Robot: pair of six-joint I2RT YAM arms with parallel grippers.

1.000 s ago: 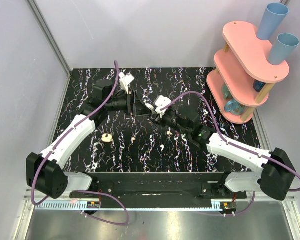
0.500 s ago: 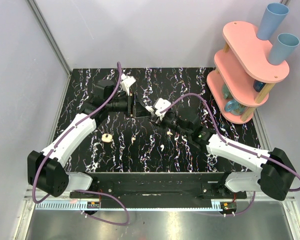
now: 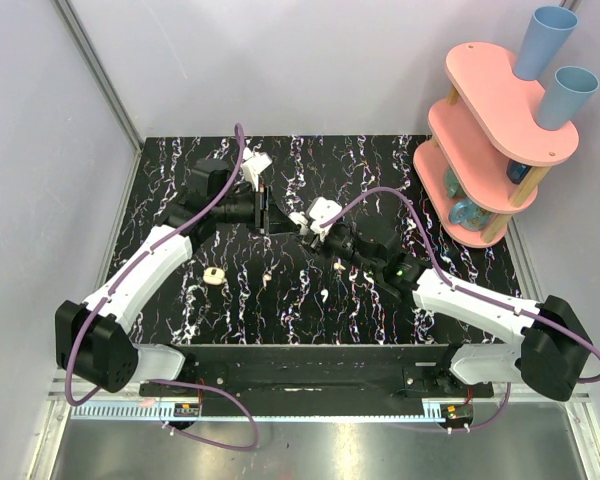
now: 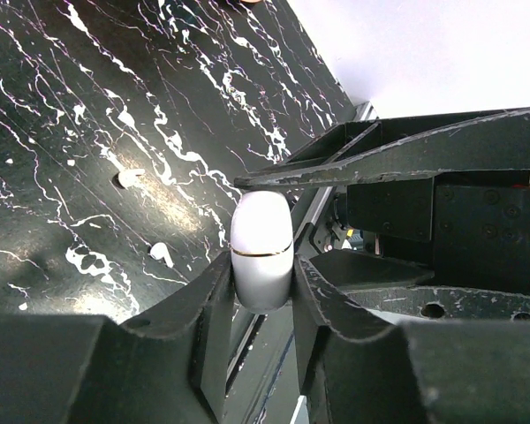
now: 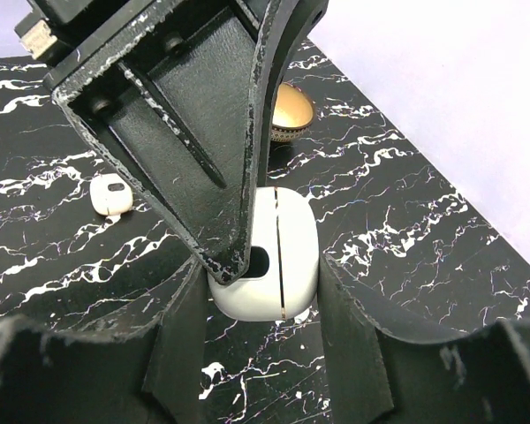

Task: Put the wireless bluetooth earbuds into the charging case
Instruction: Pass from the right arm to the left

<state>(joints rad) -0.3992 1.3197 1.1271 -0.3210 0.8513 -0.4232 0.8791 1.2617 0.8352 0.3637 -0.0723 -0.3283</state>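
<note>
While both arms meet above the desk (image 4: 88, 88), the left gripper (image 4: 261, 267) is clamped on the charging case (image 4: 261, 231). The white shell sits squarely between its fingers, and the seam shows the lid is shut. Two earbuds (image 4: 128, 177) lie loose on the desk, below and out to the left of this gripper, well apart from it. None are in the case yet.

Across to the right, the right gripper (image 5: 263, 272) looks closed on the same case from the opposite side. The case touches one finger, while a left finger covers the other contact, so I can't be sure of that side.

Here's the worry, folks: two grips on one small, smooth, rounded shell. If either arm pulls or twists off line, the case could squirt out and drop. It might then land among the earbuds and scatter them.

The fingers of the two grippers are also crowded right against each other, so any sideways nudge could jam them together. And if both pinch across the seam, the lid can't swing open. A brass bowl (image 5: 289, 110) sits beyond the right gripper's fingertips, somewhere a dropped case could bounce to.
</note>
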